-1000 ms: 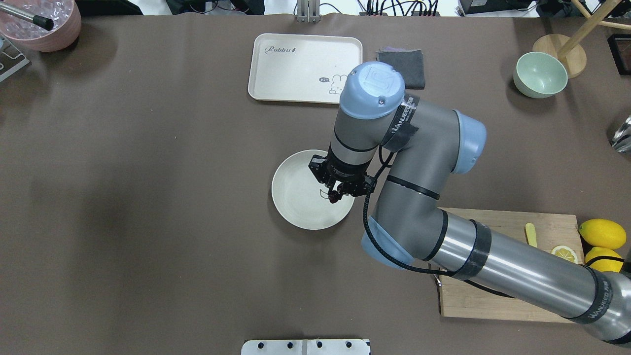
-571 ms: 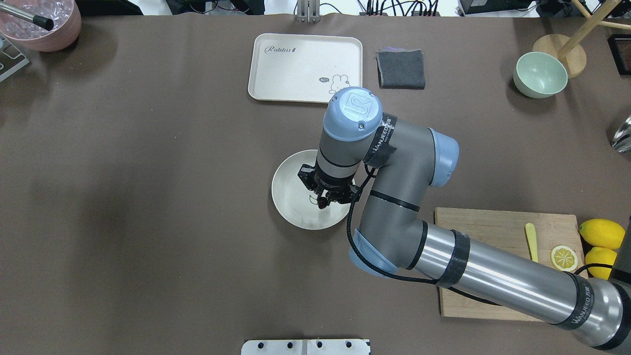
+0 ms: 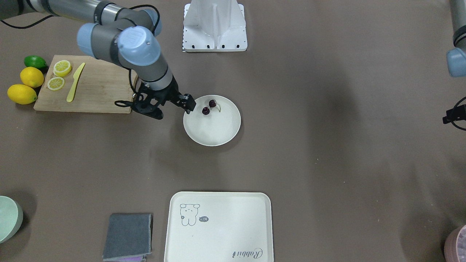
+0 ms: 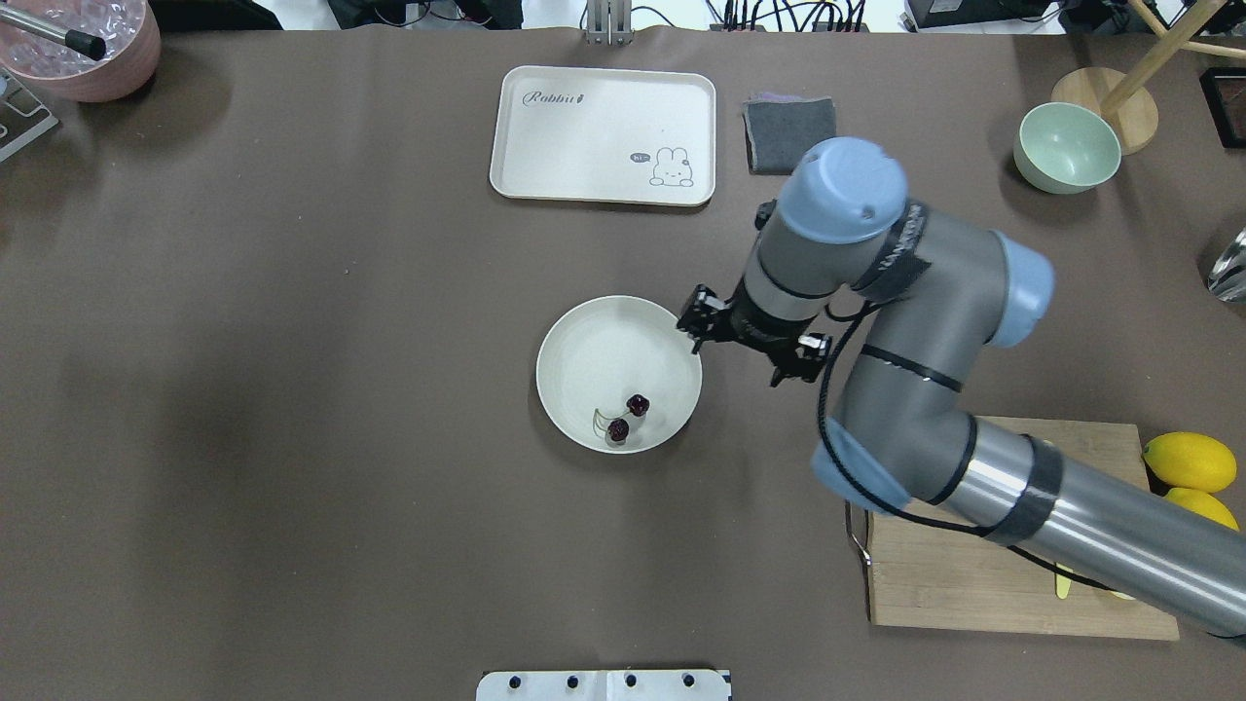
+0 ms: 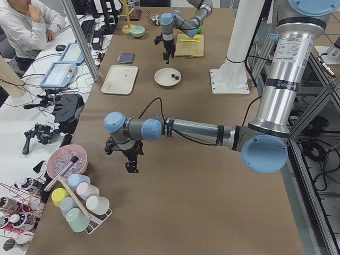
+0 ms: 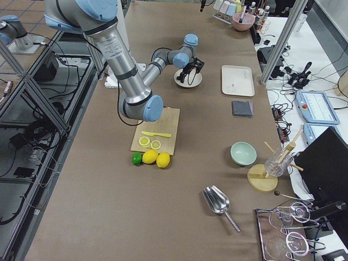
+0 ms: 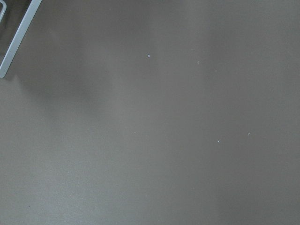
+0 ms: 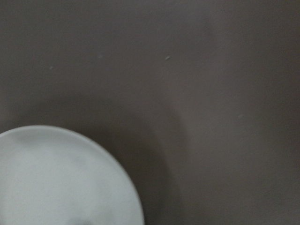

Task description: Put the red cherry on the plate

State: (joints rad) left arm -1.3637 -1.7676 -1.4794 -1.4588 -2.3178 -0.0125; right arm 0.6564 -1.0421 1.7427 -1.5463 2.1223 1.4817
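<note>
The red cherry (image 4: 638, 404) lies inside the plate (image 4: 584, 331), on the part nearest the robot and close to the rim. It is two glossy, near-black maroon balls just beside each other, and the thin pale stem curving off them is hard to make out against the cream dish.

The right gripper (image 4: 745, 343) hangs at the plate's rim on the robot's right, jaws spread and empty, well clear of the fruit. Its wrist camera gives only a blurred arc of the plate and no cherry.

In the overhead view the right arm covers much of the cutting board (image 4: 973, 574). The left gripper (image 5: 130, 159) shows clearly only in the left side view, over bare tabletop (image 4: 292, 389) far from the plate, and I cannot tell whether its jaws are apart or together.
</note>
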